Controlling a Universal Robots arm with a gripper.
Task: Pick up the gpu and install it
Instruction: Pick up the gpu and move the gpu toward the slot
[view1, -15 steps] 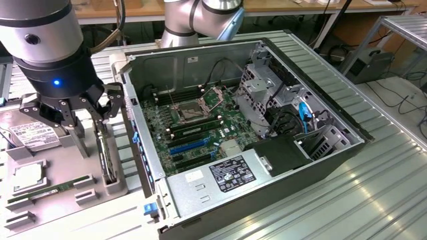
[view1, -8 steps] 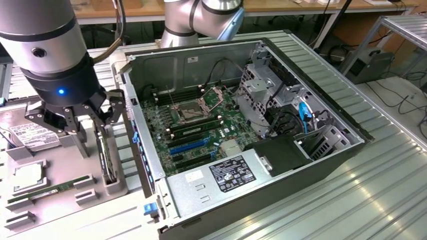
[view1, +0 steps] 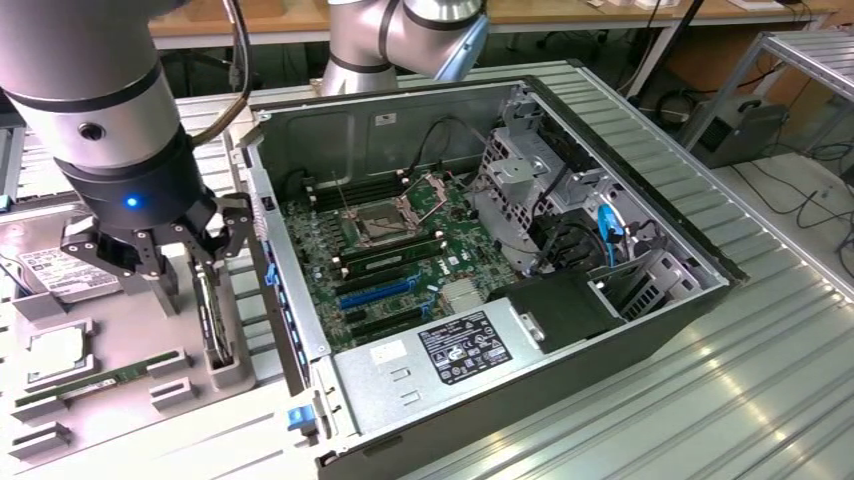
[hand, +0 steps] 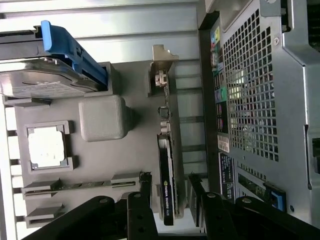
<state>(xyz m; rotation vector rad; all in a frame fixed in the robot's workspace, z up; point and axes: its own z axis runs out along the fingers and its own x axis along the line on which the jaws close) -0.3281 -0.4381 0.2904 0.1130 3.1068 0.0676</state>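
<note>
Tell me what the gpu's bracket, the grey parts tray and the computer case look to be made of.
The bracket of the gpu looks like bare sheet metal: dull silver, bent tabs. The tray seems matte grey plastic, with moulded rounded pockets. The computer case looks like unpainted sheet steel, punched with a vent grid.

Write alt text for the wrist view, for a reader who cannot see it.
The black two-fingered gripper sits open astride a green graphics card with a black cooler and silver bracket, standing on edge in a grey parts tray. The tray also holds a silver hard drive; a grey perforated computer case stands beside it.
</note>
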